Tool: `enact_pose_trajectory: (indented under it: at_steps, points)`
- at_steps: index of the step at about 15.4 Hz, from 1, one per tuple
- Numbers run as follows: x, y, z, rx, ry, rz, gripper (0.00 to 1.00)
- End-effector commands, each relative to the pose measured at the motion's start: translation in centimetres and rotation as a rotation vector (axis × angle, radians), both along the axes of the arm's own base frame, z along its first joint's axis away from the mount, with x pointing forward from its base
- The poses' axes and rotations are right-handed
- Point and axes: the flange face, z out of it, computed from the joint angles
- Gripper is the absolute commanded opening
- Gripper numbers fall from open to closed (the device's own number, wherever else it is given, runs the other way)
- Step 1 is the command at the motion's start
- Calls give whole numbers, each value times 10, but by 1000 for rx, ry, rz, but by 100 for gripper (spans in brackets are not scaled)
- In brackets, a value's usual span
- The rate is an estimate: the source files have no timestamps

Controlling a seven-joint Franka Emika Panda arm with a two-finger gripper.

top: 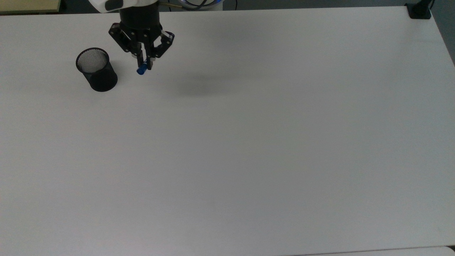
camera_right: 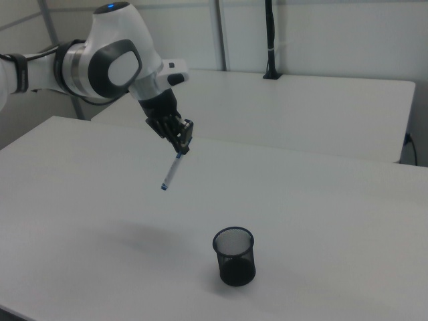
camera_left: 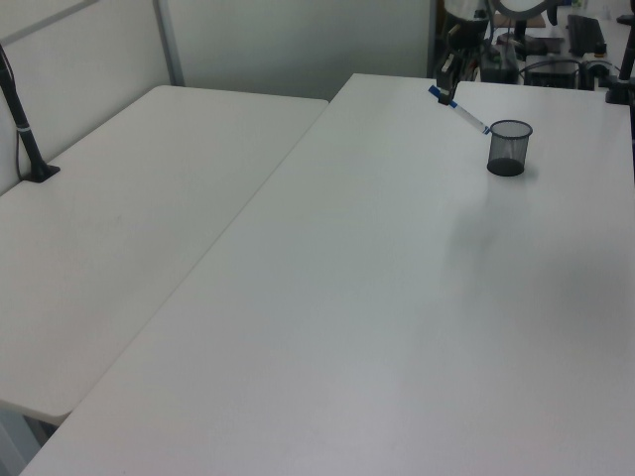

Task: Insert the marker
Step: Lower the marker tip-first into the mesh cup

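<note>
The black mesh cup (top: 96, 69) stood upright on the white tabletop (top: 249, 142), near the far left corner in the top view. Just to the cup's right in the top view, the gripper (top: 145, 64) hung above the tabletop, close to the far edge. Its fingers (camera_right: 184, 143) were clamped on the marker (camera_right: 172, 170) at its upper end. The marker was held clear of the tabletop, tilted, its lower end slanting downward in the right view. In the left view the marker (camera_left: 458, 110) sloped toward the cup's (camera_left: 508, 147) rim, outside the cup.
</note>
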Motion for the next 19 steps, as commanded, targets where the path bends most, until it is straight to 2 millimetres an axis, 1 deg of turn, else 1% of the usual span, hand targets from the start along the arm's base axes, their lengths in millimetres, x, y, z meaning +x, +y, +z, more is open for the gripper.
enact_pose_trajectory:
  at_steps: [1, 4, 5, 6, 7, 8, 9, 13, 15, 16, 17, 19]
  points:
    - [-30, -44, -12, 12, -126, -77, 1]
    - [-34, -77, -23, -10, -135, -97, 1]
    - [-37, -94, -29, -19, -122, -99, 2]
    - [-40, -106, -32, -23, -115, -106, 1]
    - [-49, -122, -41, -30, -98, -105, 1]
    - [-56, -139, -44, -38, -104, -105, 1]
    - [-59, -147, -46, -40, -105, -116, 1]
    - [-63, -168, -57, -56, -115, -130, 0]
    - [-63, -170, -63, -55, -109, -132, 0]
    - [-62, -170, -71, -54, -95, -133, 0]
    - [-60, -169, -75, -56, -95, -132, 0]
    - [-57, -171, -77, -61, -111, -135, 0]
